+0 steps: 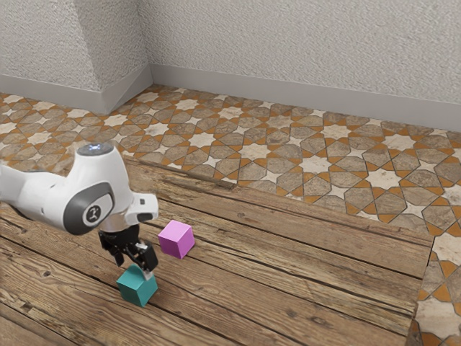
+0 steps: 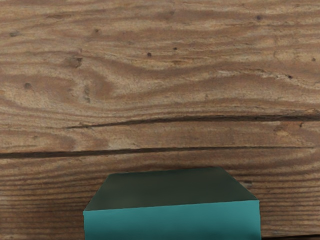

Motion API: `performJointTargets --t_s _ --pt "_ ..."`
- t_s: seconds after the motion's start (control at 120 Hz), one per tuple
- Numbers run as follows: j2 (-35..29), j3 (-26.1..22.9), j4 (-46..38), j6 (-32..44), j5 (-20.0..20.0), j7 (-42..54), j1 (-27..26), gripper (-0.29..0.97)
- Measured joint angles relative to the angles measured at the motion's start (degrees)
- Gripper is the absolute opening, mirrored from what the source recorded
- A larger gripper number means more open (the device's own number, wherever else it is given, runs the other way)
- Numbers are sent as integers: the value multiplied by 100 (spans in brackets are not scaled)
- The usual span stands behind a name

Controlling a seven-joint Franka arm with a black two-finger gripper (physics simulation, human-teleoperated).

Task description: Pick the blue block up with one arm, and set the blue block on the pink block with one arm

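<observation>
The blue block [image 1: 137, 287], teal in colour, rests on the wooden table near its front. My gripper [image 1: 135, 265] hangs straight over it with its fingers spread, the tips [image 1: 148, 271] down at the block's top face; I cannot see them pressing its sides. In the wrist view the blue block [image 2: 172, 210] lies just under my hand, its top face lit. The pink block [image 1: 176, 239] stands on the table a short way beyond the blue one, toward the exterior view's right, apart from it and from the gripper.
The wooden table [image 1: 288, 267] stretches away to the exterior view's right, its edge [image 1: 425, 281] far right. A patterned tile floor [image 1: 302, 151] and grey walls lie beyond. My white arm [image 1: 79, 194] comes in from the exterior view's left.
</observation>
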Motion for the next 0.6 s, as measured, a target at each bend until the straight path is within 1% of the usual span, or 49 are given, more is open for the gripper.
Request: performJointTargets --t_s 0.3,0.6 --pt "275 8 -13 266 -28 -5 -38 68" --pt "271 7 -159 331 -42 -8 -12 68"
